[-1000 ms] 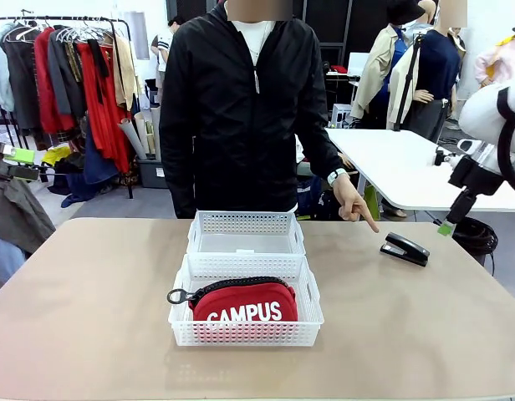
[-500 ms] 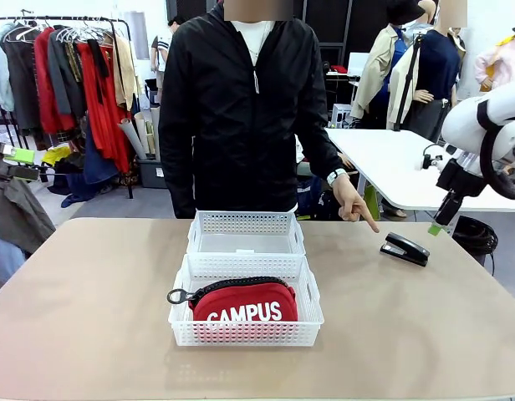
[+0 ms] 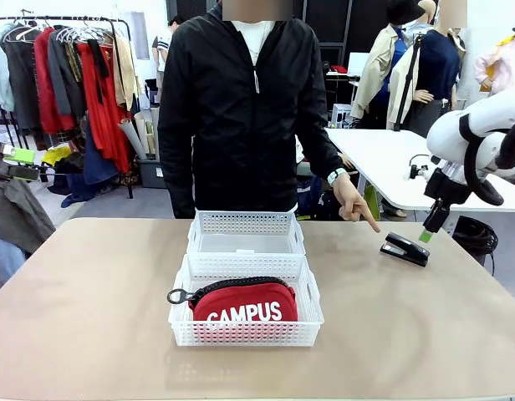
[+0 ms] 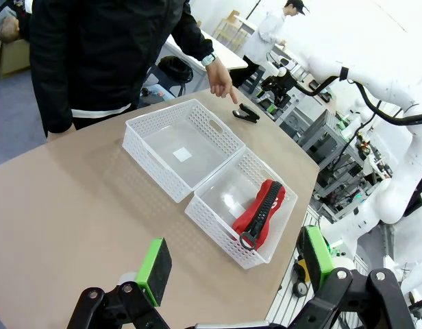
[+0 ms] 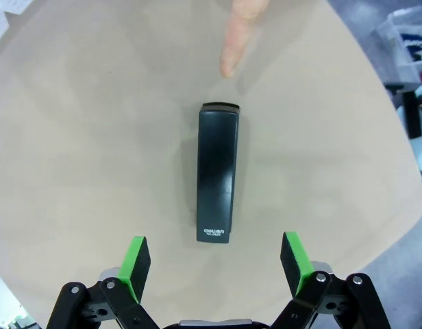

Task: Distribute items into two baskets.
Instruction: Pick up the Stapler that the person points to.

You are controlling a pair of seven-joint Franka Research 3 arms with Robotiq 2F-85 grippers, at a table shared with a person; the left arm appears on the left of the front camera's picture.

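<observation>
The tabletop (image 3: 90,317) carries two white baskets touching end to end: the far basket (image 3: 245,224) and the near basket (image 3: 181,322), which holds the red pouch (image 3: 245,305) on edge. The left fingers (image 4: 155,271) gape wide, gripping nothing. The right fingers (image 5: 135,267), spread wide and empty, hover over the black stapler (image 5: 216,181) lying right of the baskets. A person's hand (image 3: 351,203) points at the stapler, fingertip just beside it

Glossy plastic stapler (image 5: 216,175) (matt table (image 5: 94,137))

Tan table (image 3: 82,317) in the foreground. Clothes rack (image 3: 69,67) stands behind it at far left, hung with red, beige and dark garments. White table (image 3: 383,163) stands behind at right, well apart.
</observation>
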